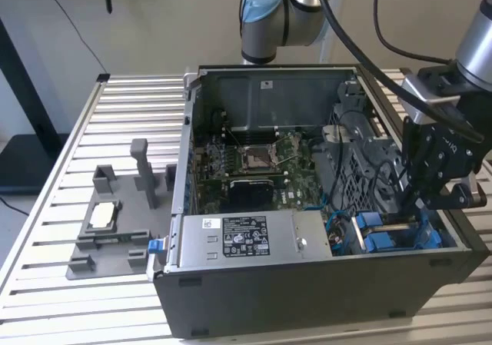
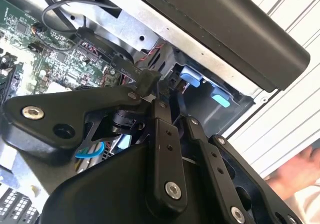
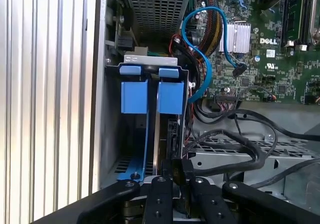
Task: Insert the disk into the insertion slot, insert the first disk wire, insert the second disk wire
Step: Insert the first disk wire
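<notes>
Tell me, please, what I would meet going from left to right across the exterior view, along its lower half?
Chip on its grey holder → small blue piece → power supply box → tool, reaching down into the open computer case.

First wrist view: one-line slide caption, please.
Hand at the blue-framed disk sitting in the insertion slot.

Bright even daylight, soft shadows
</notes>
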`<act>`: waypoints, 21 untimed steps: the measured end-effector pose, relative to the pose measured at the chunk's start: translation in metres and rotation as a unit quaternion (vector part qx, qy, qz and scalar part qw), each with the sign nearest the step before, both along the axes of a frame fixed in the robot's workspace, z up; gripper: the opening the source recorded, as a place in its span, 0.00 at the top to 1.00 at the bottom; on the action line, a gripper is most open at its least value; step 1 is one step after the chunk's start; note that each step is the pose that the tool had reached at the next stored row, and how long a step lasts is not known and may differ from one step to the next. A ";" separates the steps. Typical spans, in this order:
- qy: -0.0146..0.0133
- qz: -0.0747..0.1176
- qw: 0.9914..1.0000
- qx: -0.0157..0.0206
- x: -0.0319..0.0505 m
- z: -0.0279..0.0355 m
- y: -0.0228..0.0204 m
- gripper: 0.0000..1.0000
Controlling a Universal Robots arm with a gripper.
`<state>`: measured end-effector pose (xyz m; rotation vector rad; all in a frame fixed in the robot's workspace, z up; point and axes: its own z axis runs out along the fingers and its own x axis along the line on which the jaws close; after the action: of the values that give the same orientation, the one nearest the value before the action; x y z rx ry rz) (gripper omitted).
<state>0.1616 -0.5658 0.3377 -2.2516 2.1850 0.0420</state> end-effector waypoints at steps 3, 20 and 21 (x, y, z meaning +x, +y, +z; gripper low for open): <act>0.000 -0.001 1.000 0.000 0.0000 -0.0030 0.0000 0.81; 0.000 -0.002 1.000 0.000 0.0000 -0.0060 0.0000 0.81; 0.000 -0.002 1.000 0.000 0.0000 -0.0063 0.0001 0.81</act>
<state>0.1616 -0.5658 0.3313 -2.2478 2.1885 0.0424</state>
